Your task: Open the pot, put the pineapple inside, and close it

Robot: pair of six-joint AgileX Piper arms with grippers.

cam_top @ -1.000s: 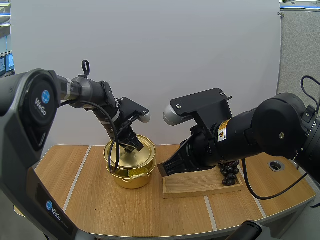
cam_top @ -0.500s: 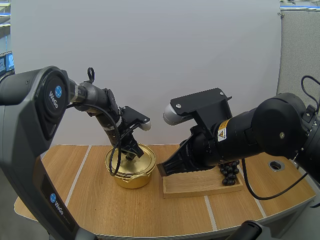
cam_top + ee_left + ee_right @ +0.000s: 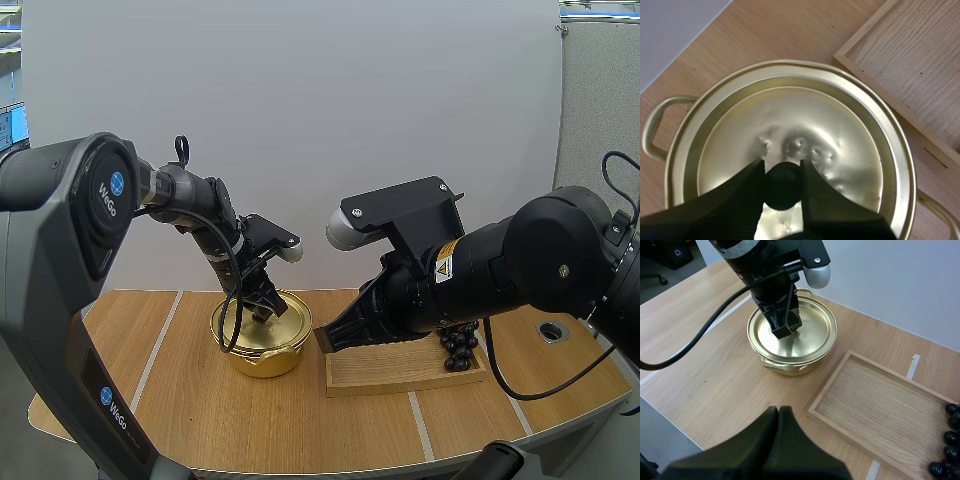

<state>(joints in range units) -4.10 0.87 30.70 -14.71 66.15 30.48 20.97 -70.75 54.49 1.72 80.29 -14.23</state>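
Note:
A gold pot (image 3: 262, 350) stands on the table with its lid (image 3: 283, 322) on. My left gripper (image 3: 262, 308) reaches down onto the lid's centre. On top of the lid (image 3: 810, 125) its fingers pinch the black knob (image 3: 783, 186) from both sides, so my left gripper (image 3: 782, 166) is shut on it. A bunch of dark grapes (image 3: 458, 348) lies at the right end of the wooden tray (image 3: 400, 370). My right gripper (image 3: 322, 340) hangs shut over the tray's left end. In the right wrist view my right gripper (image 3: 778, 411) forms one dark wedge, short of the pot (image 3: 790, 367).
The tray (image 3: 885, 410) lies just right of the pot, the grapes (image 3: 949, 440) at its far end. A round metal hole (image 3: 552, 330) sits in the table at the far right. Bare wood stretches left of and in front of the pot.
My left gripper has lowered the lid by its knob onto the pot and has held still for the last half second. The right arm has not moved.

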